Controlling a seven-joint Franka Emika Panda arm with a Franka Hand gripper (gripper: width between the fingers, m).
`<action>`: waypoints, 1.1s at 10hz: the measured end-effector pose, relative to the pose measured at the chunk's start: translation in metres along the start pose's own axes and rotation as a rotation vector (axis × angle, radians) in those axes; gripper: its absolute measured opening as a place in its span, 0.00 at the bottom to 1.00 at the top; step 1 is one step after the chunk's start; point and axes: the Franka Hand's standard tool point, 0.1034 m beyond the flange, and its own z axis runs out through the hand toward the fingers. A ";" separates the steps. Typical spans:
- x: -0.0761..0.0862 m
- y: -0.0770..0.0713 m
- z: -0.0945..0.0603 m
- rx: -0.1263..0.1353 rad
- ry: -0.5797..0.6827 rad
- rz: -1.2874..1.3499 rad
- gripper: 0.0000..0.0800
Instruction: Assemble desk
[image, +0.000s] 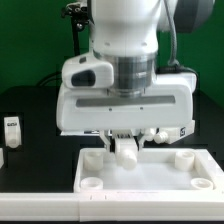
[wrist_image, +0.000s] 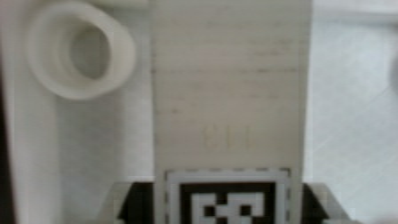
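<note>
The desk panel (image: 150, 172) lies flat at the front, white and rimmed, with round corner holes (image: 90, 185). My gripper (image: 124, 141) hangs over the panel's far edge. It is shut on a white square leg (image: 128, 153), held roughly level above the panel. In the wrist view the leg (wrist_image: 222, 110) runs up the picture. Its black-and-white tag (wrist_image: 228, 203) sits between the dark fingers (wrist_image: 146, 200) of the gripper (wrist_image: 226, 208). A round corner hole (wrist_image: 80, 50) of the panel lies just beside the leg, not under it.
A loose tagged leg (image: 12, 130) lies on the dark table at the exterior view's left. Another tagged white piece (image: 182, 131) shows behind the hand at the right. A white strip (image: 40, 212) runs along the front edge.
</note>
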 end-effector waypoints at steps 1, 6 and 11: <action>0.001 0.003 0.002 -0.003 0.000 0.008 0.35; -0.029 0.022 0.006 0.020 -0.002 0.021 0.35; -0.088 0.052 0.017 0.032 -0.015 0.059 0.35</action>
